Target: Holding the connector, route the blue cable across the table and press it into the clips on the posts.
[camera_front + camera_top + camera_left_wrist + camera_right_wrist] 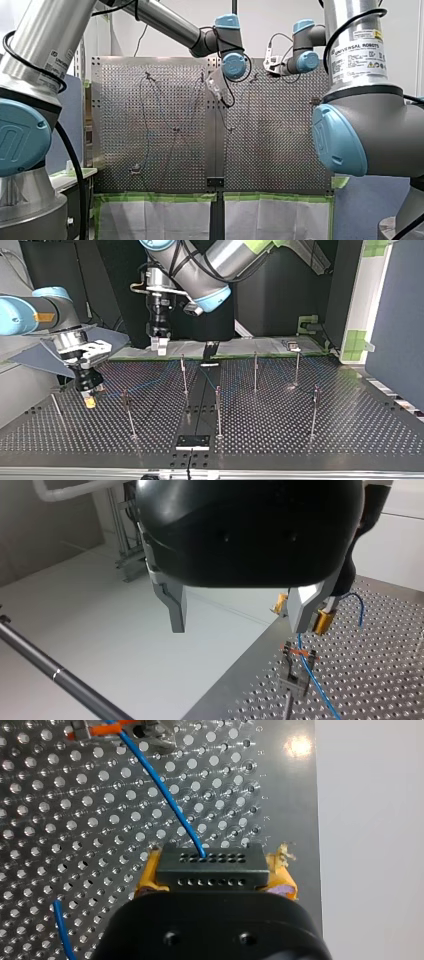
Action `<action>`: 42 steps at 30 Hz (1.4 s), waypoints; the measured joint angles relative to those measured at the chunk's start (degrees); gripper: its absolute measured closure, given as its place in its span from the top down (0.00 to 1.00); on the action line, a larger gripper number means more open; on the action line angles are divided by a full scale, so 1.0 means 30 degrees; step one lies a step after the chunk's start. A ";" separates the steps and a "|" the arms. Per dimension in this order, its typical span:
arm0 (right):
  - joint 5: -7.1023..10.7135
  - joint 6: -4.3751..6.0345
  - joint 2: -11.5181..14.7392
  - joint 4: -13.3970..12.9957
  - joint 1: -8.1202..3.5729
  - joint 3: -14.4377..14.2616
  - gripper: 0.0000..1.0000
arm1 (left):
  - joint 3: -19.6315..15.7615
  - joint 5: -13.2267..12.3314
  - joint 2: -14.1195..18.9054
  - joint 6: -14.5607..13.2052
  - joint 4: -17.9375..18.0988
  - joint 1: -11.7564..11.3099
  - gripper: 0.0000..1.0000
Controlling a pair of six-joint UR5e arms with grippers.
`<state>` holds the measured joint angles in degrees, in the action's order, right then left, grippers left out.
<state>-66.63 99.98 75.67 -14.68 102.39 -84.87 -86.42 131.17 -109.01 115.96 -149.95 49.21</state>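
Note:
My right gripper (216, 881) is shut on the black connector (210, 861), yellow pads on either side of it. From the connector the blue cable (165, 795) runs to an orange-marked clip (107, 727) on a post. In the top view my right gripper (90, 399) hangs low over the perforated table (350, 430) at its left, and the cable (150, 383) trails toward the middle posts (184, 375). My left gripper (240, 625) is open, its metal fingers (176, 611) empty. It hovers beyond the table's edge (160, 345), well away from the connector.
Several thin posts (314, 410) stand across the table. A black plate (192, 441) lies at the edge nearest the top view's camera. White sheets (155, 220) hang off the table's edge in the front view. A dark rod (60, 675) crosses below my left gripper.

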 joint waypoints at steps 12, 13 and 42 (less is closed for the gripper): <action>-0.0006 0.0008 -0.0026 -0.0029 -0.0018 -0.0007 0.00 | -0.1867 -0.0417 -0.0003 -0.0288 0.1864 -0.0624 1.00; -0.0004 0.0013 -0.0030 -0.0029 -0.0026 -0.0006 0.00 | -0.2000 -0.0443 -0.0005 -0.0413 0.2000 -0.0673 1.00; -0.0012 -0.0069 -0.0238 -0.0090 -0.0184 -0.0004 0.00 | -0.6742 -0.2018 0.0001 -0.3840 0.6736 -0.4812 1.00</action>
<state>-66.67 99.77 74.96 -14.95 101.84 -84.88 -106.64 125.11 -109.01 104.44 -129.74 34.77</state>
